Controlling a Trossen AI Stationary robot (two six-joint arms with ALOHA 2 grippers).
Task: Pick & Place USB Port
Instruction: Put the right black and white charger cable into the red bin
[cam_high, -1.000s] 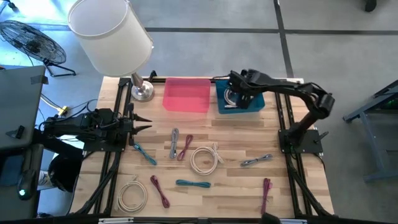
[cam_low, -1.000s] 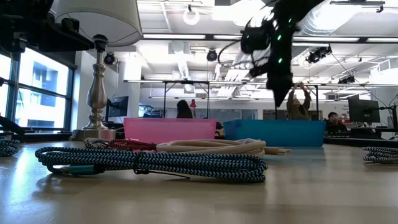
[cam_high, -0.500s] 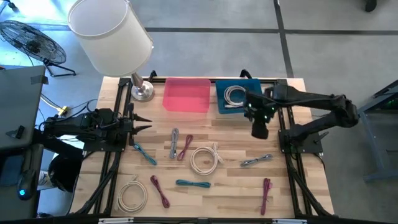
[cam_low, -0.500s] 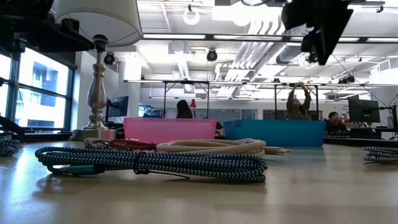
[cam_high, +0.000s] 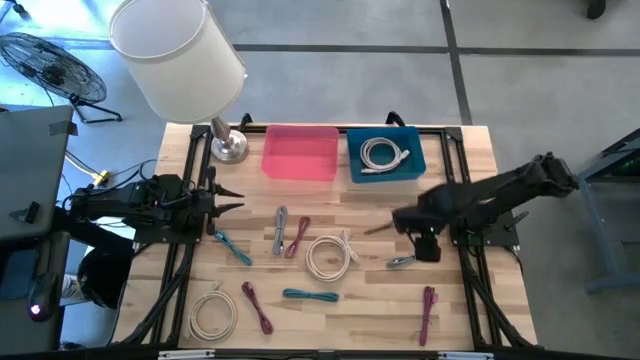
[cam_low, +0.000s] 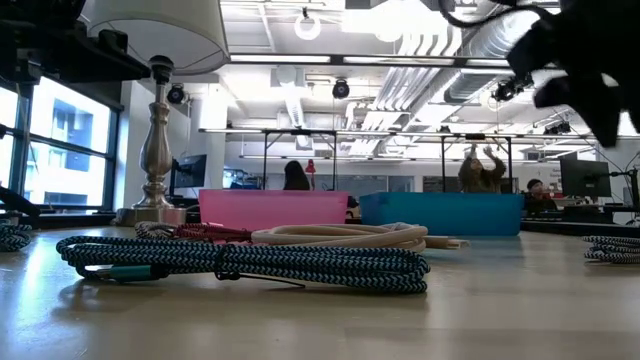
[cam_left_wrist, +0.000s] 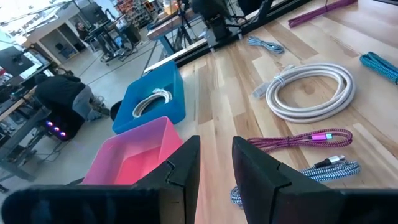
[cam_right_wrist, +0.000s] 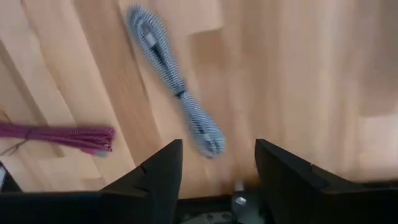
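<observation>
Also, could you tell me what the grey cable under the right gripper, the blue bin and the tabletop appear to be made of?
Grey cable: a woven fabric sleeve, judging by its fine grey-and-white braid pattern; matte.
Blue bin: probably moulded plastic, with smooth, uniform, thin walls.
Tabletop: light wood in glued strips, with visible grain and plank seams; the finish looks satin.

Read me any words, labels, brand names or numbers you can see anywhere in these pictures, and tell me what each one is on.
None can be read.
Pink bin: plain, no label showing.
Blue bin: plain, no label showing.
Lamp shade: blank white.
Monitors in the room behind: too small and blurred to read.
</observation>
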